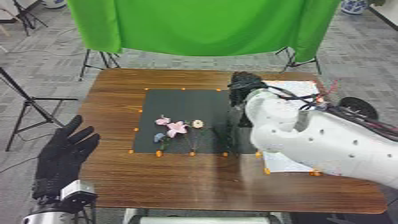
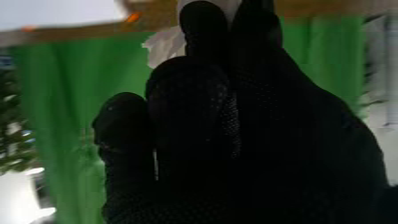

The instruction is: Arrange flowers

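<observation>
Four blooms show on the dark mat, towards its nine o'clock side, with twelve at the far edge. A pink star-shaped flower sits amid the others: a small pink bloom at its ten, a cream bloom at its two, a blue bloom at between seven and eight. The star-shaped one's stem trails towards five, so its long axis runs roughly from eleven to five, head at the far end.

The cluster looks loosely fanned, which suggests an arrangement begun; whether more stems remain to be added I cannot tell. By the right wrist view, a pale, petal-like scrap shows beside the right robot hand, perhaps the next flower. That hand is at the mat's one o'clock corner; its grip cannot be made out.

The left robot hand is open and empty at the surface's eight o'clock side. A white sheet lies at the mat's four o'clock; a green curtain hangs beyond, at twelve.
</observation>
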`<act>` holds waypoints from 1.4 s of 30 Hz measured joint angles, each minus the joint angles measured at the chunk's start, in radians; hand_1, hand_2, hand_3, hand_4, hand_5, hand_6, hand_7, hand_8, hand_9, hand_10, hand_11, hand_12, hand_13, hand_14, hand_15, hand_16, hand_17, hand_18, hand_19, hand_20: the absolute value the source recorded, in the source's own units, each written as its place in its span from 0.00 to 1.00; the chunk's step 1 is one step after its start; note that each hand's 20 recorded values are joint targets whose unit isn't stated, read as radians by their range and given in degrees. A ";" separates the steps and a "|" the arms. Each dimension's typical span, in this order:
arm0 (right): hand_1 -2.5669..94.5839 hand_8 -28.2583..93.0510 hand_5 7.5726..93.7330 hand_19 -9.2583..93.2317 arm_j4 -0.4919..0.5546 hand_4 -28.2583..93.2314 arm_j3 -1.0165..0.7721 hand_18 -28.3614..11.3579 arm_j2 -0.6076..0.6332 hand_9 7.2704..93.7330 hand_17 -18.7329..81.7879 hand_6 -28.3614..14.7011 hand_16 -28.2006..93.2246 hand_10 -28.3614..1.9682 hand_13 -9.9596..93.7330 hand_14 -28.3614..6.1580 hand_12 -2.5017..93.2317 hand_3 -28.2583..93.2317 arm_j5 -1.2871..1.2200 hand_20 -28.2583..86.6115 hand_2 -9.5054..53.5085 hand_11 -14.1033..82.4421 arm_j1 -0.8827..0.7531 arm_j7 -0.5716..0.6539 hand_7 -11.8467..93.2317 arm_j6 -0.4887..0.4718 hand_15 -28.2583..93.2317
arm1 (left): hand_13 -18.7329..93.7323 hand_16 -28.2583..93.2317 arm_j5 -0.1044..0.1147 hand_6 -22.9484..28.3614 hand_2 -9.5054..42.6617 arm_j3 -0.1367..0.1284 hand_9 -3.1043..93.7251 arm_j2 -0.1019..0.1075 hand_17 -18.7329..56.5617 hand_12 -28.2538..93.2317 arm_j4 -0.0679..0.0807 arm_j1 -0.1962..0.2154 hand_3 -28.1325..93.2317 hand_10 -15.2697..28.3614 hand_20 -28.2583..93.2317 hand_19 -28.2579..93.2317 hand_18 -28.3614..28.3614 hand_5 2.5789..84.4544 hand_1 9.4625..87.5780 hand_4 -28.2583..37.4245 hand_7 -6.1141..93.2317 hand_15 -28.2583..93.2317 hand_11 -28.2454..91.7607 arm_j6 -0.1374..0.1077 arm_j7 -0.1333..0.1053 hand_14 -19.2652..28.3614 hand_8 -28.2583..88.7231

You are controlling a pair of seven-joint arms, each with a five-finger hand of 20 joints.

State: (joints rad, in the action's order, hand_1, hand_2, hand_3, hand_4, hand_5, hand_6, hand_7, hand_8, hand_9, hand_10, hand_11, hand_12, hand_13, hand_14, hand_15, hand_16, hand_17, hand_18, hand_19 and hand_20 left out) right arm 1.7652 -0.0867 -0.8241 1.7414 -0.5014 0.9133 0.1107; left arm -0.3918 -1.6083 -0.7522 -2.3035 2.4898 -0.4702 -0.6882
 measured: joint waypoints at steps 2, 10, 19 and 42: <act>0.65 0.27 0.84 1.00 -0.005 0.00 0.025 0.38 -0.024 0.98 0.75 0.68 0.37 0.68 0.90 0.78 0.38 0.84 0.003 0.49 0.00 0.23 0.000 0.000 0.34 0.000 0.78 | 0.36 0.13 -0.005 0.64 0.32 -0.001 0.37 -0.006 0.13 0.32 0.000 -0.001 0.76 0.79 0.31 0.62 0.91 0.43 0.24 0.07 0.17 0.71 0.49 0.001 0.008 0.95 0.17; 0.64 0.27 0.83 1.00 -0.014 0.00 0.030 0.36 -0.083 0.97 0.74 0.68 0.37 0.68 0.90 0.76 0.38 0.85 0.003 0.49 0.00 0.23 -0.016 0.001 0.35 -0.016 0.79 | 0.36 0.13 -0.009 0.64 0.32 0.000 0.37 -0.010 0.13 0.32 0.001 -0.006 0.76 0.79 0.31 0.62 0.91 0.43 0.24 0.07 0.17 0.71 0.49 0.002 0.017 0.95 0.17; 0.61 0.26 0.80 1.00 -0.014 0.02 -0.036 0.34 -0.084 0.96 0.73 0.66 0.37 0.67 0.88 0.72 0.38 0.85 -0.024 0.50 0.00 0.24 -0.067 0.001 0.35 -0.112 0.79 | 0.36 0.13 -0.015 0.64 0.32 -0.001 0.37 -0.018 0.13 0.32 0.001 -0.009 0.76 0.79 0.31 0.62 0.91 0.43 0.24 0.07 0.17 0.71 0.49 0.003 0.028 0.95 0.17; 0.34 0.15 0.61 1.00 0.084 0.05 -0.094 0.28 -0.035 0.85 0.74 0.56 0.36 0.44 0.88 0.65 0.21 0.85 -0.076 0.51 0.11 0.42 -0.081 -0.001 0.25 -0.115 0.79 | 0.36 0.13 -0.017 0.64 0.32 -0.001 0.37 -0.025 0.13 0.32 0.000 0.001 0.77 0.79 0.31 0.62 0.91 0.43 0.25 0.08 0.17 0.71 0.49 0.004 0.024 0.95 0.17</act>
State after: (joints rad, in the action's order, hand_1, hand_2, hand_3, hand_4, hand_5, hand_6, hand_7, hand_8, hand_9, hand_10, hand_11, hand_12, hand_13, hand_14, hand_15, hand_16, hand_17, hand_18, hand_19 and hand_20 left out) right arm 1.8495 -0.1806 -0.8595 1.6650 -0.5822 0.9128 -0.0046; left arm -0.4083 -1.6091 -0.7772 -2.3031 2.4909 -0.4663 -0.6644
